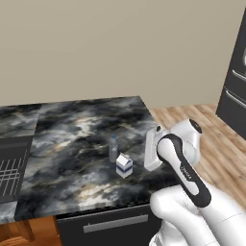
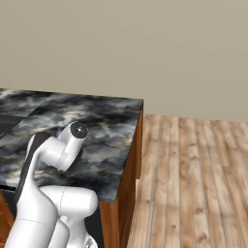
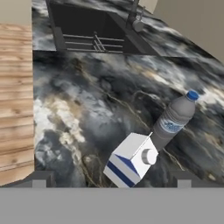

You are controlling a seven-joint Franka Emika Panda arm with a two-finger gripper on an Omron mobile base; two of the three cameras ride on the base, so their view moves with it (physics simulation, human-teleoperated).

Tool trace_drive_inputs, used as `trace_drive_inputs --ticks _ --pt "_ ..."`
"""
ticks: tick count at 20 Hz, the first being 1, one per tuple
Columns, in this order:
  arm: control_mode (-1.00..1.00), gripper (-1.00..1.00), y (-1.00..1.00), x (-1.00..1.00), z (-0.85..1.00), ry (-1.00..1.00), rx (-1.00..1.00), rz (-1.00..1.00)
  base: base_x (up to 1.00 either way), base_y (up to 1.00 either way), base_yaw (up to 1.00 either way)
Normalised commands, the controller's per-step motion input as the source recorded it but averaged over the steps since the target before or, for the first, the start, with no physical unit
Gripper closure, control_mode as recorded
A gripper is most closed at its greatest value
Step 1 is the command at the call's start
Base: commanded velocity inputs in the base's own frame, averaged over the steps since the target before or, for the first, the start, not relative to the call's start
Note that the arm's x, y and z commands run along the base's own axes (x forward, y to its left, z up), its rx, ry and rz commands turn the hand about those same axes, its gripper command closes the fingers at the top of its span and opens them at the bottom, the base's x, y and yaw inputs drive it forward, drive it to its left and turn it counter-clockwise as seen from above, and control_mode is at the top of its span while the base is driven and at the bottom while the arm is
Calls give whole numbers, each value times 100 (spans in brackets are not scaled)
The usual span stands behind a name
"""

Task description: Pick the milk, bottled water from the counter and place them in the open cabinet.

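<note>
Kitchen: marbled stone counter (image 1: 81, 139), sink (image 3: 94, 30) with faucet (image 3: 133, 15), base cabinet drawer (image 1: 113, 225), wood floor (image 2: 193, 179).

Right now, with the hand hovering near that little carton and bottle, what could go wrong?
The small white carton with the dark blue band and the slim clear plastic bottle with the blue cap stand very close together on the black-and-grey marbled counter, so closing on the carton might knock the bottle over.

The open hand sits off to one side of the carton's sloped top and may slip off it.
</note>
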Motion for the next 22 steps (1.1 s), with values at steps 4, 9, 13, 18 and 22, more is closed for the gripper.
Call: trace_drive_inputs --ticks 4,9,13,18,22 --pt "-100 -100 0 1 -14 0 3 0 0 0 0" --pt "-100 -100 1 0 -24 0 4 -1 0 0 0" --pt "-100 -100 0 0 -20 0 4 0 0 0 0" --pt "-100 -100 0 0 -18 0 4 0 0 0 0" --pt "-100 -100 0 0 -22 0 5 0 0 0 0"
